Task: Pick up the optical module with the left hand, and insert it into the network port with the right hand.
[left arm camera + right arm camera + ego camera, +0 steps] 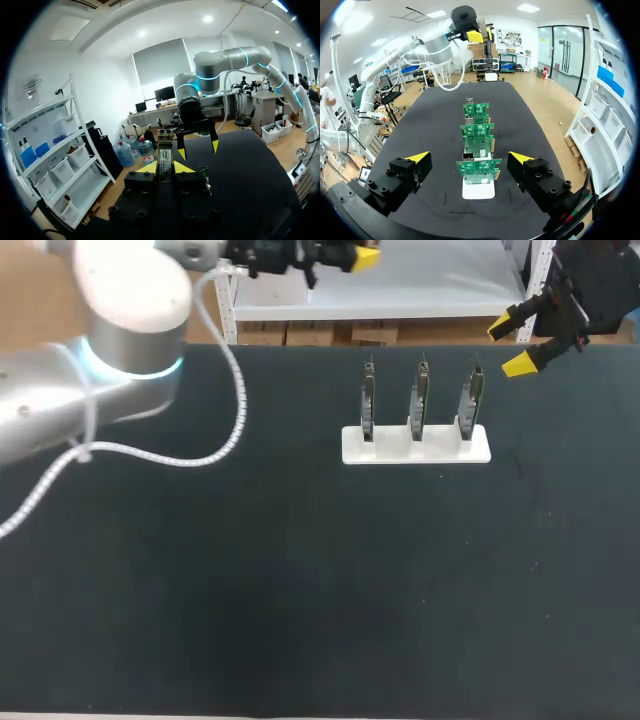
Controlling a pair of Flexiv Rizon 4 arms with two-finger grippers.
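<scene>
within left pincer [165,168], optical module [165,145] clamped.

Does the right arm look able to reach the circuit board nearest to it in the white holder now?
Probably yes. The right gripper is open and faces the nearest circuit board, which stands upright in the white holder, with nothing between them.

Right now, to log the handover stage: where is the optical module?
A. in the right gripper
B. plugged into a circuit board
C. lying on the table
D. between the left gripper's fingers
D: the left wrist view shows the optical module clamped between the left gripper's yellow tips.
</scene>
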